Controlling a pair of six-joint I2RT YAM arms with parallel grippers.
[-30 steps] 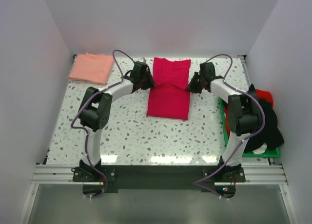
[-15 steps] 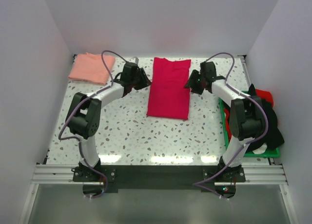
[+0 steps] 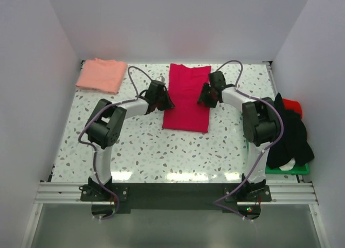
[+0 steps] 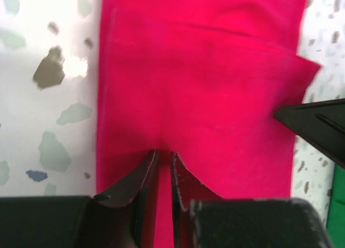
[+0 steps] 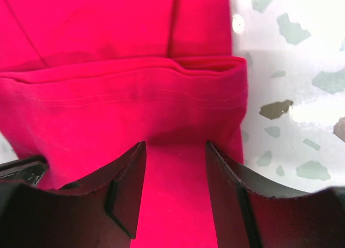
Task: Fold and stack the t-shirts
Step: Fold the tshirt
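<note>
The crimson-red t-shirt (image 3: 186,100) lies folded into a long narrow strip at the back middle of the table. It fills the left wrist view (image 4: 215,97) and the right wrist view (image 5: 124,91). My left gripper (image 3: 166,101) sits low over its left edge. Its jaws (image 4: 164,152) are nearly together with only a thin slit, and no cloth bunches between them. My right gripper (image 3: 203,97) is at the right edge, open (image 5: 176,144), with flat red cloth between its fingers. The salmon-pink t-shirt (image 3: 101,74) lies folded at the back left.
A green tray (image 3: 303,169) at the right edge holds a heap of black cloth (image 3: 291,135) and something red (image 3: 292,104). White walls close in the table on three sides. The terrazzo table top (image 3: 145,145) shows in front of the shirt.
One second ago both grippers held the shirt's sides with a fold raised. They let go, drew outward as the cloth settled flat, and have now come back in onto the shirt's edges.
</note>
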